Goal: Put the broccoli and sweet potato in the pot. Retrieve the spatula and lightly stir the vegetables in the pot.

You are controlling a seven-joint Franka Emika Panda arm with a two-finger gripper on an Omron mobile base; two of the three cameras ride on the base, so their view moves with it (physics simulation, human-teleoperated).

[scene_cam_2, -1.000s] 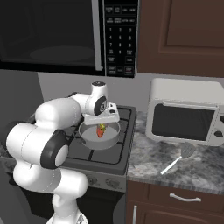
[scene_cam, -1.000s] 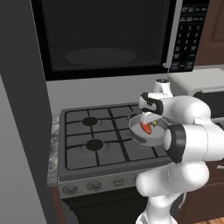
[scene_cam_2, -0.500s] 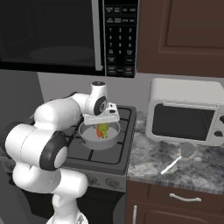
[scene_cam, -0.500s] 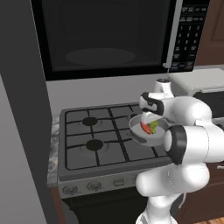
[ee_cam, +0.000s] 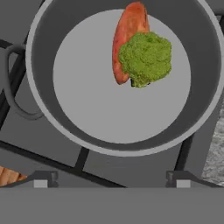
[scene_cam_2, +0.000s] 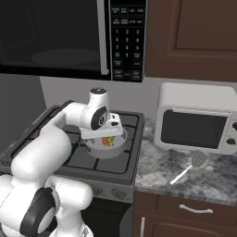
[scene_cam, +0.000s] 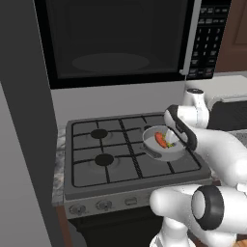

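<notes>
Jaws wide apart; broccoli in pot.

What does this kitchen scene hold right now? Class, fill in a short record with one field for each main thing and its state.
pot: on the stove, front right burner
sweet potato: lying in the pot
broccoli: in the pot, resting against the sweet potato
spatula: on the counter, in front of the toaster oven
end effector: open, above the pot, holding nothing
</notes>
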